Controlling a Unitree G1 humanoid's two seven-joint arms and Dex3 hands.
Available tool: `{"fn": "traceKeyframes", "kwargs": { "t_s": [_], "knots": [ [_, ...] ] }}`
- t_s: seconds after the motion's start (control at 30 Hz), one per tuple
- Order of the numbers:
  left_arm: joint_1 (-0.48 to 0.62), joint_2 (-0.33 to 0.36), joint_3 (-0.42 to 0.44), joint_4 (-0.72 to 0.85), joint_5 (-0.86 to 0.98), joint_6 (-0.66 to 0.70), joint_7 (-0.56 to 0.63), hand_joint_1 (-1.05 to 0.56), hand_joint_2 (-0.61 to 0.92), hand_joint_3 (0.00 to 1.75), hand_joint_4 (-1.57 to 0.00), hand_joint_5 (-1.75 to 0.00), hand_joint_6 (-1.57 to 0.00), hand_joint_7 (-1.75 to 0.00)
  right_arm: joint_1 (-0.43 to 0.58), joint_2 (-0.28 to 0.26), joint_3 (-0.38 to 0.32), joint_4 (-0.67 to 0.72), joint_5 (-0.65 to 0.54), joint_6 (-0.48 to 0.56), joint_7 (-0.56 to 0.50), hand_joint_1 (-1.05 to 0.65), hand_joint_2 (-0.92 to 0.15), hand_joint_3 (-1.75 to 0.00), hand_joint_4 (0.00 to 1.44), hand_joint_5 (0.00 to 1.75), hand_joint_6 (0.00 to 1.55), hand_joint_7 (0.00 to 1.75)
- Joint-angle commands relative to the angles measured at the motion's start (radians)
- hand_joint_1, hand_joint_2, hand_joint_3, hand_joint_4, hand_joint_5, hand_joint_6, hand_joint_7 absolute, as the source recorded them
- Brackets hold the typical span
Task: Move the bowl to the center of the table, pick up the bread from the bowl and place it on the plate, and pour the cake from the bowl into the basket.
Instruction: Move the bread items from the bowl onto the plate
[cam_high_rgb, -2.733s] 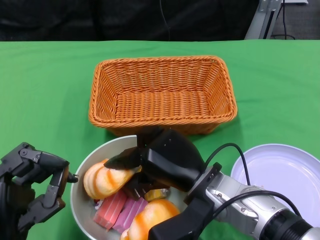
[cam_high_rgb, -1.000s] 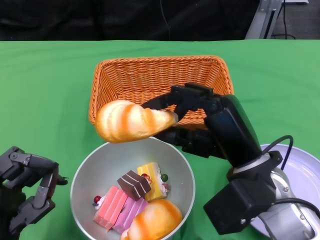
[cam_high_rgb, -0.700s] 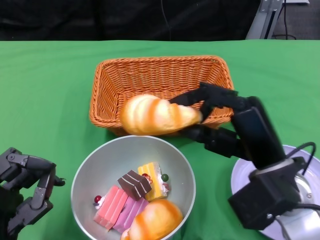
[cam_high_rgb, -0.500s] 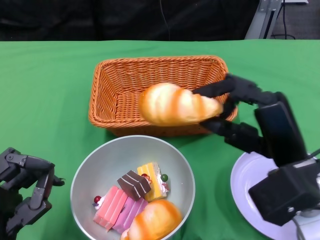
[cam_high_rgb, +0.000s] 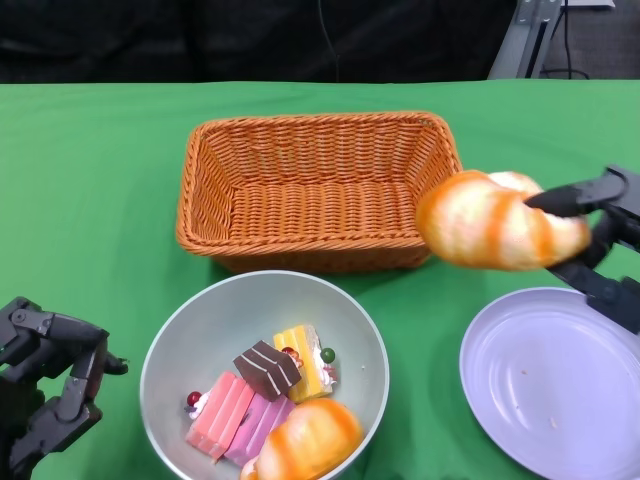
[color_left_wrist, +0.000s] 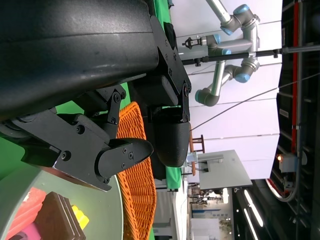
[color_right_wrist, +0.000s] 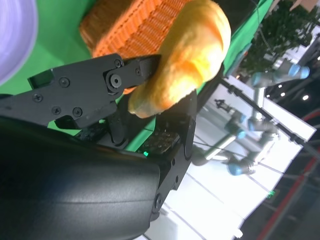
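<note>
— So which step is the robot on?
— Bread to plate. The right hand (cam_high_rgb: 600, 235) pinches the bread (cam_high_rgb: 498, 220) in the air, between the basket (cam_high_rgb: 322, 190) and the plate (cam_high_rgb: 555, 380), near the bench's right edge.
— Next?
— Probably lower it onto the plate, then let go.
— And the left hand (cam_high_rgb: 45, 385)?
— Its fingers are closed, holding nothing, beside the bowl (cam_high_rgb: 265, 375). The head view shows the cake (cam_high_rgb: 262, 385) inside.

black left hand (cam_high_rgb: 45, 385), visible screws, glossy shell

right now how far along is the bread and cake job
Done: the bowl sits in front of the basket, near mid-table. In hand: the right hand holds one bread in the air just beyond the plate, not yet set down. Left: placing it, moving the second bread from the bowl, then pouring the cake pieces into the basket. The left hand holds nothing.
</note>
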Motion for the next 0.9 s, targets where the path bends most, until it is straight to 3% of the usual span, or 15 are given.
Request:
{"fn": "traceKeyframes", "kwargs": {
  "t_s": [0.03, 0.17, 0.3, 0.47, 0.6, 0.73, 0.9],
  "knots": [
    [0.015, 0.013, 0.011, -0.015, -0.008, 0.014, 0.003, -0.05, 0.70, 0.82, -0.78, -1.41, -0.83, -1.09, 0.043, -0.014, -0.046, -0.054, 0.039, 0.039, 0.007, -0.05, -0.92, -0.15, 0.70, 1.56, 0.72, 1.07],
    [0.014, 0.017, 0.016, -0.008, -0.001, 0.007, 0.002, -0.06, 0.72, 0.79, -0.78, -1.41, -0.82, -1.08, 0.092, -0.018, -0.087, -0.092, 0.071, 0.081, 0.022, -0.04, -0.92, -0.15, 0.67, 1.56, 0.71, 1.07],
    [0.014, 0.019, 0.015, -0.013, -0.013, 0.012, -0.007, -0.06, 0.73, 0.76, -0.77, -1.41, -0.82, -1.07, 0.132, -0.024, -0.115, -0.119, 0.091, 0.129, 0.041, -0.04, -0.92, -0.17, 0.71, 1.41, 0.70, 1.06],
    [0.014, 0.018, 0.020, -0.016, 0.010, 0.004, 0.013, -0.07, 0.74, 0.76, -0.78, -1.41, -0.83, -1.07, 0.143, -0.022, -0.151, -0.053, 0.132, 0.163, 0.052, 0.00, -0.92, -0.23, 0.67, 1.43, 0.66, 1.06],
    [0.009, 0.019, 0.023, -0.013, -0.006, 0.010, 0.002, -0.07, 0.74, 0.75, -0.78, -1.41, -0.83, -1.07, 0.133, -0.035, -0.163, 0.027, 0.137, 0.126, 0.059, -0.01, -0.92, -0.24, 0.64, 1.50, 0.65, 1.04],
    [0.005, 0.024, 0.025, -0.005, -0.009, 0.003, -0.012, -0.07, 0.72, 0.78, -0.77, -1.42, -0.81, -1.10, 0.116, -0.051, -0.152, 0.121, 0.101, 0.054, 0.045, -0.05, -0.92, -0.15, 0.71, 1.44, 0.70, 1.01],
    [0.003, 0.022, 0.031, -0.001, -0.017, 0.008, -0.014, -0.09, 0.72, 0.76, -0.77, -1.41, -0.81, -1.09, 0.095, -0.029, -0.135, 0.233, 0.134, -0.003, 0.060, -0.01, -0.92, -0.18, 0.68, 1.50, 0.71, 1.01]
  ]
}}
